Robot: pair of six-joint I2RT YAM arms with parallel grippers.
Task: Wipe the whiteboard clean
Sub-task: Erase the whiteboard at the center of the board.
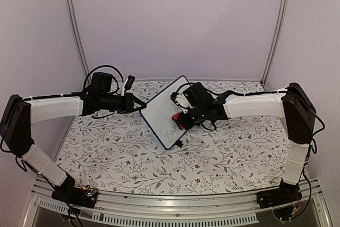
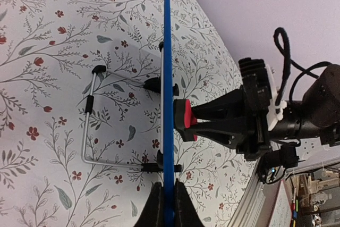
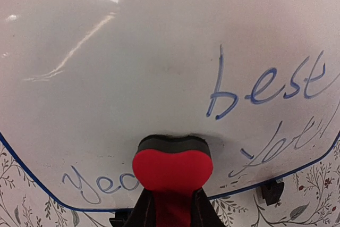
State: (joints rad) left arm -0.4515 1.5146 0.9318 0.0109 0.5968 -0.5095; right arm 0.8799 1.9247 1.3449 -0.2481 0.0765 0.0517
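Observation:
The whiteboard (image 1: 162,111) stands tilted up off the table, blue-framed, with blue handwriting low on its face. My left gripper (image 1: 139,106) is shut on its left edge; in the left wrist view the board shows edge-on as a blue strip (image 2: 167,78) pinched between the black fingers (image 2: 166,198). My right gripper (image 1: 181,118) is shut on a red eraser (image 3: 171,167), whose dark felt side presses against the board face (image 3: 159,51). The words "best" (image 3: 265,89) and "yea" (image 3: 98,185) lie on either side of the eraser (image 2: 184,120).
A bent wire stand with black feet (image 2: 87,126) sticks out behind the board, over the floral tablecloth (image 1: 133,158). Lilac walls and metal posts (image 1: 74,30) close in the back. The table's metal front rail (image 1: 170,203) runs between the arm bases.

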